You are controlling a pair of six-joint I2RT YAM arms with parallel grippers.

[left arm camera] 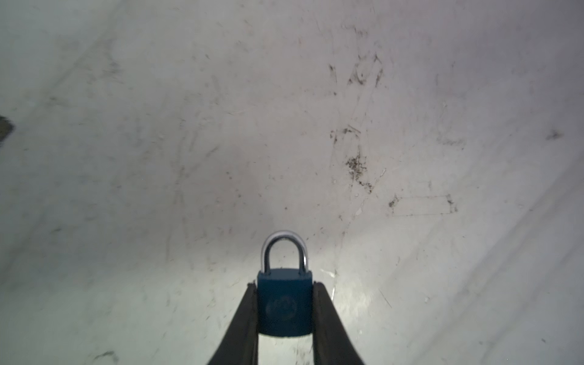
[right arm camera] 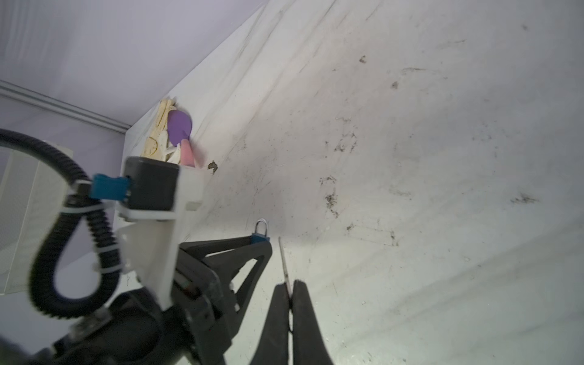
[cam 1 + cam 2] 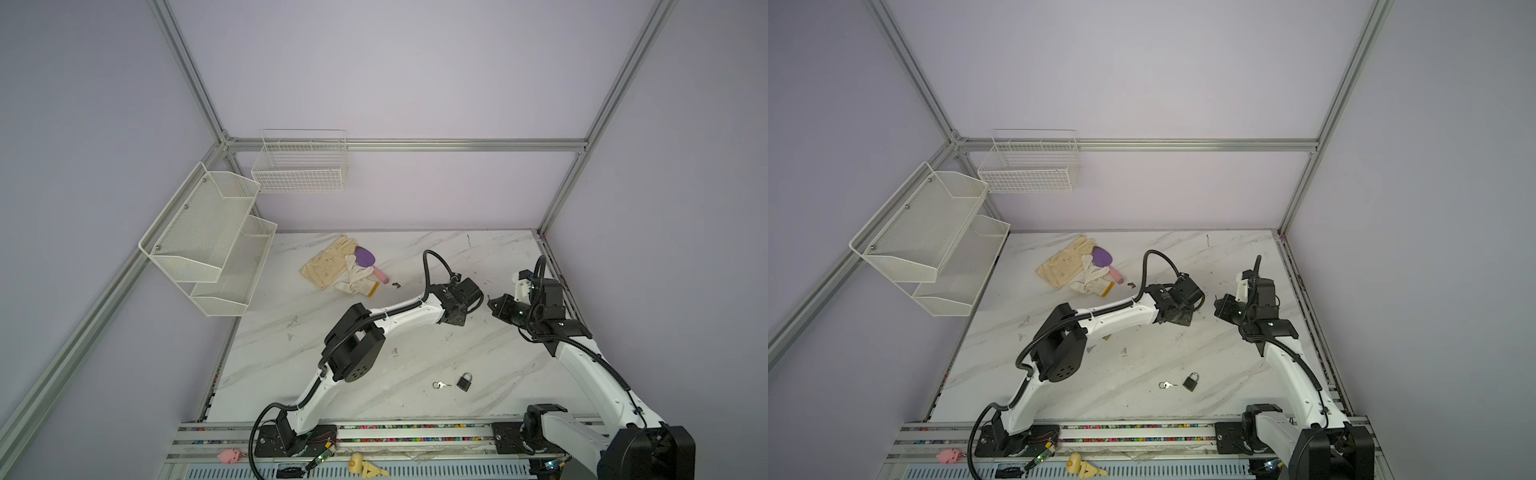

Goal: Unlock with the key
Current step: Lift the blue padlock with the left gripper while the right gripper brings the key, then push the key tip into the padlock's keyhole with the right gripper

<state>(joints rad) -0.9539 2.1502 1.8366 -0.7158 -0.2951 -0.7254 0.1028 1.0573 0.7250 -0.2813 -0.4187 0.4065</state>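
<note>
A blue padlock (image 1: 285, 303) with a closed silver shackle (image 1: 284, 245) is clamped by its body between the fingertips of my left gripper (image 1: 285, 286), above the marble table. In the right wrist view the same padlock (image 2: 261, 237) shows at the tip of the left gripper (image 2: 260, 242). My right gripper (image 2: 289, 284) is shut on a thin metal key (image 2: 283, 260). The key's blade sticks out past the fingertips, still well short of the padlock. In a top view the right gripper (image 3: 491, 301) faces the left wrist across a small gap.
A black padlock (image 3: 464, 381) and a loose key on a ring (image 3: 440, 385) lie near the table's front edge. Gloves (image 3: 328, 266) and a purple and pink tool (image 3: 365, 257) lie at the back. White wire shelves (image 3: 208, 237) and a basket (image 3: 299, 166) hang on the left.
</note>
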